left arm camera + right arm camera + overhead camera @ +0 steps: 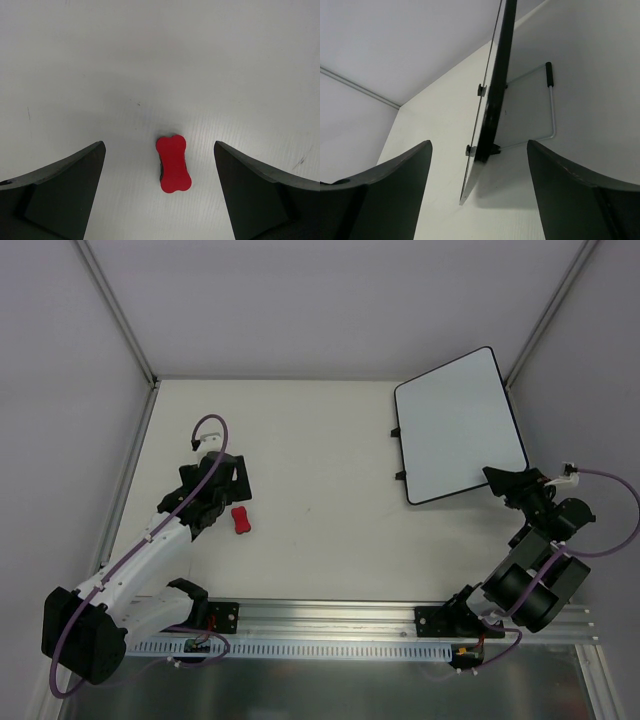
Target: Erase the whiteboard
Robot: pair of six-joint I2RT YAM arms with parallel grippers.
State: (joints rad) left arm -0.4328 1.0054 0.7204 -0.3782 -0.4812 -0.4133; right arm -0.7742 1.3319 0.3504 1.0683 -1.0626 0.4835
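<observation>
The open left gripper (159, 146) hovers over a red eraser (173, 163) on the table (320, 460), while the right gripper (479, 145), jaws apart, straddles the edge of the propped whiteboard (460, 425) without touching.

This looks like a robotics lab test cell, not a home or office. A plain white surface (320, 490) is boxed in by bare pale wall panels (300, 300) set in aluminium corner posts (115, 310). Along the near edge runs an aluminium rail (330, 615) with a slotted cable duct (320, 648) in front of it. Two small robot arms are bolted to the rail, the left arm (150, 550) and the right arm (530, 580), each trailing a looped purple cable (215, 425). A propped whiteboard (460, 425) and a small red bone-shaped eraser (240, 521) sit on the surface, well apart.
</observation>
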